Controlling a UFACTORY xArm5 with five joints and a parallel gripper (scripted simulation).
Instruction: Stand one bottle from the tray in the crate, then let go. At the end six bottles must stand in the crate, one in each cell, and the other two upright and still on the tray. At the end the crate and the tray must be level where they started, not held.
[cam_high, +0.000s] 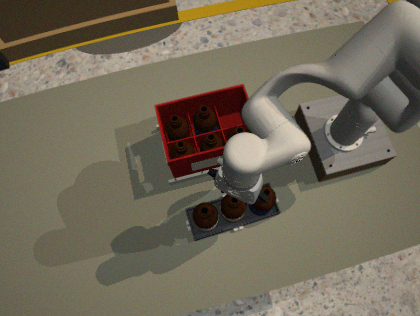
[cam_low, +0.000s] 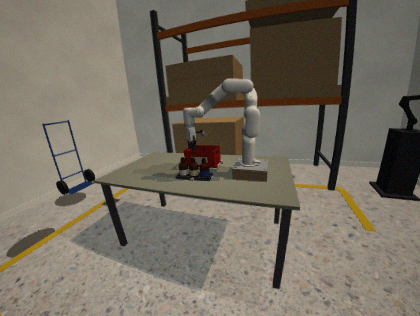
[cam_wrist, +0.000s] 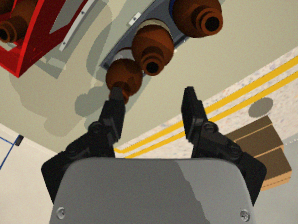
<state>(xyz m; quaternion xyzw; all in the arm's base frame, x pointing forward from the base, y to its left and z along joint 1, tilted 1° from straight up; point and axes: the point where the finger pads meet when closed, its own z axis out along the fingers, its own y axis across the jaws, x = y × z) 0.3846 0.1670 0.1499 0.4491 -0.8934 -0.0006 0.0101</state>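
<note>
Bottles (cam_high: 233, 206) kept upright on tray (cam_high: 194, 229); gripper (cam_wrist: 154, 112) held open, empty, above row, positioned for grasp.

I see red crate (cam_high: 165, 132), brown bottles (cam_high: 205, 215), dk grey tray (cam_high: 192, 225), olive bench (cam_high: 75, 150), white arm (cam_high: 280, 135).

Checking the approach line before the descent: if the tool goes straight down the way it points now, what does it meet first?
Most likely the middle bottle on the tray. The open tool hangs above the row, fingers apart and empty, though depth is unclear and the left end bottle lies close to that line.
</note>
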